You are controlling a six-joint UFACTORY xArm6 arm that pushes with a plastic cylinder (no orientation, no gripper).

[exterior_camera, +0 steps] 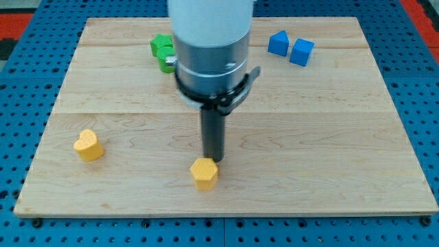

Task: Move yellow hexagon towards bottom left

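Note:
The yellow hexagon [204,173] lies near the view's bottom edge of the wooden board, a little left of centre. My tip [213,160] stands just above and slightly right of it, touching or almost touching its upper right side. A yellow heart-shaped block [88,145] lies at the view's left, well apart from the hexagon. The arm's white and grey body hangs over the upper middle of the board.
Green blocks [162,52] sit at the view's top, partly hidden behind the arm. Two blue blocks [291,48] lie at the top right, side by side. The wooden board [343,137] rests on a blue pegboard surface.

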